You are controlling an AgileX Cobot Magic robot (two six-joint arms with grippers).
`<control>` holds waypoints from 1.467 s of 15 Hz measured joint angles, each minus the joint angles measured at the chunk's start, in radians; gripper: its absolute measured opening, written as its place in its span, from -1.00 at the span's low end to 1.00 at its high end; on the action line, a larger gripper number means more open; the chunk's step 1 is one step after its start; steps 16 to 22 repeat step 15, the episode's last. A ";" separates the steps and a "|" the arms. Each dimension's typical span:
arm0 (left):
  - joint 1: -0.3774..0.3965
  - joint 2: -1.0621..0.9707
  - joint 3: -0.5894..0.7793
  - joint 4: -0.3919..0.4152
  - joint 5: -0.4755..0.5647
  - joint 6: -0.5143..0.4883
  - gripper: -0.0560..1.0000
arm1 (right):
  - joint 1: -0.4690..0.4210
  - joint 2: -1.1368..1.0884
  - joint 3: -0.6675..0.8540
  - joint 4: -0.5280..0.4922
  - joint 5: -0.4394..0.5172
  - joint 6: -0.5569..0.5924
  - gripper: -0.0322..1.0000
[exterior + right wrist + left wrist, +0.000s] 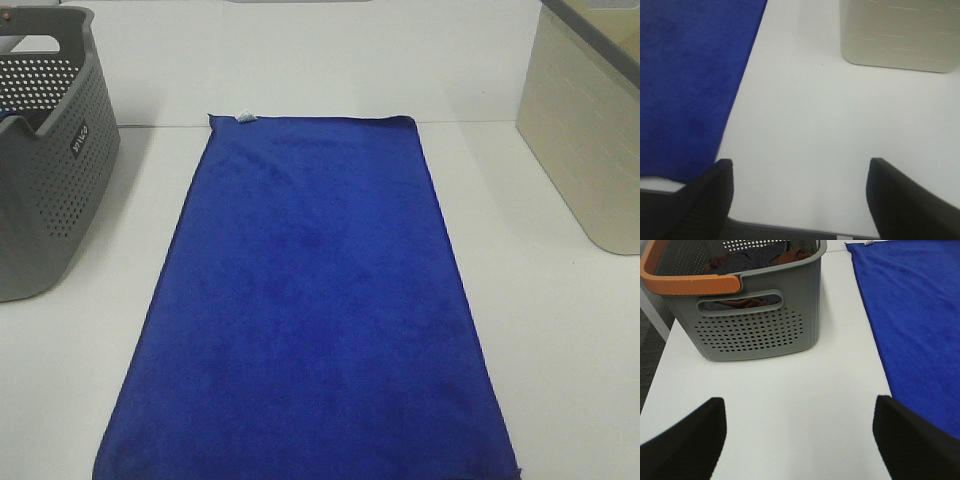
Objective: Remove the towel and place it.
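Nearest the high camera, the towel [310, 310] is spread flat and lengthwise down the middle of a white table [560, 360], its near end running past the bottom of the view. Its long edges are straight and its far edge is seen lying square across the table, with a small white tag [245, 116] at the far left corner. Bare table is left open on both sides of the towel.

On the left, a grey perforated basket [50, 170] is seen standing well apart from the towel's left edge, with a strip of bare table between them. From the left wrist view, the basket [760, 325] is shown with an orange handle [685, 284] and dark and brown cloths [747, 262] inside. On the right, a beige bin [585, 130] is placed at the far right, also apart from the towel.

No arm is seen in the high view. The left claw [799, 435] is spread wide with nothing between its fingers, held over bare table between basket and towel [915, 315]. The right claw [800, 197] is likewise spread wide and holds nothing, with the towel's edge [690, 85] just beside one finger and the bin [900, 32] across open table
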 joint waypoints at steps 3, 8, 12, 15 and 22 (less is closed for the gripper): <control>0.000 0.000 0.000 0.000 0.000 0.000 0.54 | 0.000 0.000 0.000 0.027 0.000 0.000 0.47; 0.000 0.000 0.000 0.000 0.000 0.000 0.54 | 0.000 0.000 0.000 0.034 0.000 0.000 0.47; 0.000 0.000 0.000 0.000 0.000 0.000 0.54 | 0.000 0.000 0.000 0.034 0.000 0.000 0.47; 0.000 0.000 0.000 0.000 0.000 0.000 0.54 | 0.000 0.000 0.000 0.034 0.000 0.000 0.47; 0.000 0.000 0.000 0.000 0.000 0.000 0.54 | 0.000 0.000 0.000 0.034 0.000 0.000 0.47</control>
